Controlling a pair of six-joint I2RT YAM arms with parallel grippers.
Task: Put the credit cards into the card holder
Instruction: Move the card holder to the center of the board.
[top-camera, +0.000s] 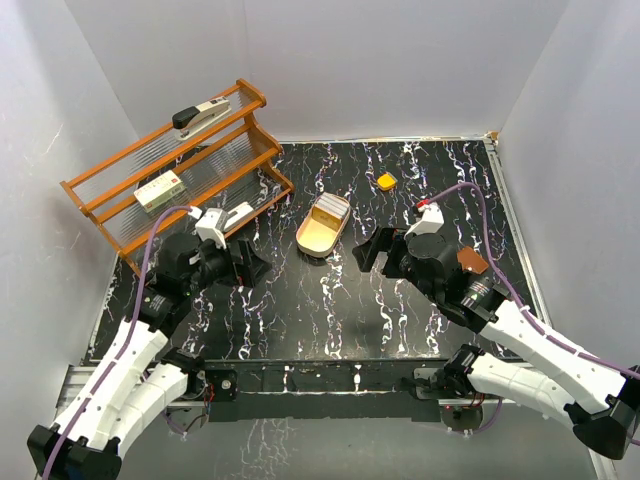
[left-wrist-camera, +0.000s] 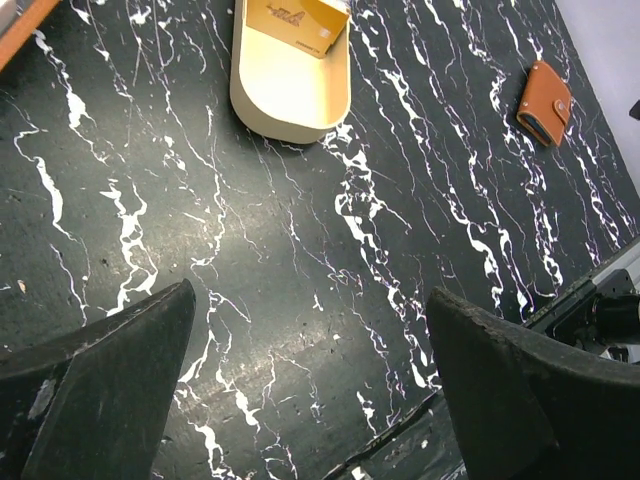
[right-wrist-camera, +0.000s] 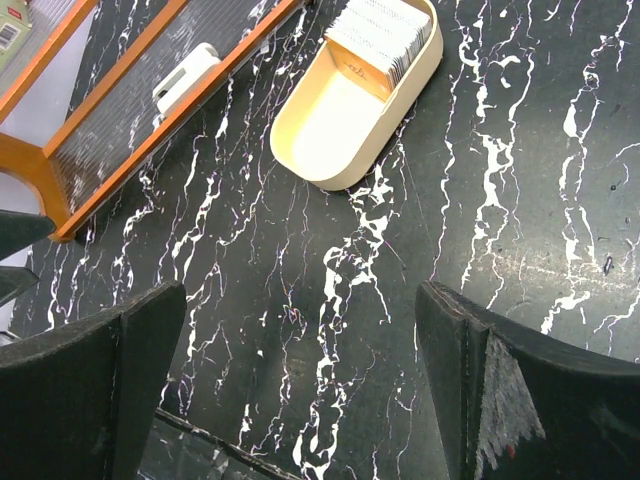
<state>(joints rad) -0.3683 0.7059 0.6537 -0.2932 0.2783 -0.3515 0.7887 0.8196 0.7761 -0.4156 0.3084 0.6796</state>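
Left end effector (left-wrist-camera: 310, 390) wide open, empty, hovers over the black marbled worktop (top-camera: 330, 310). Right end effector (right-wrist-camera: 300, 390) also wide open, holding nothing. Credit cards (right-wrist-camera: 380, 35) stacked at the far end of the tan oval tray (right-wrist-camera: 320, 170), mid-worktop. Card holder (left-wrist-camera: 545, 100) lies closed on the worktop, right of the tray, well apart, by the right arm.

- My right arm (top-camera: 520, 325) partly covers the card holder (top-camera: 474, 260), at 3 o'clock from the tray (top-camera: 322, 228).
- Both wrist views crop the credit cards (left-wrist-camera: 297, 22) at 12 o'clock.
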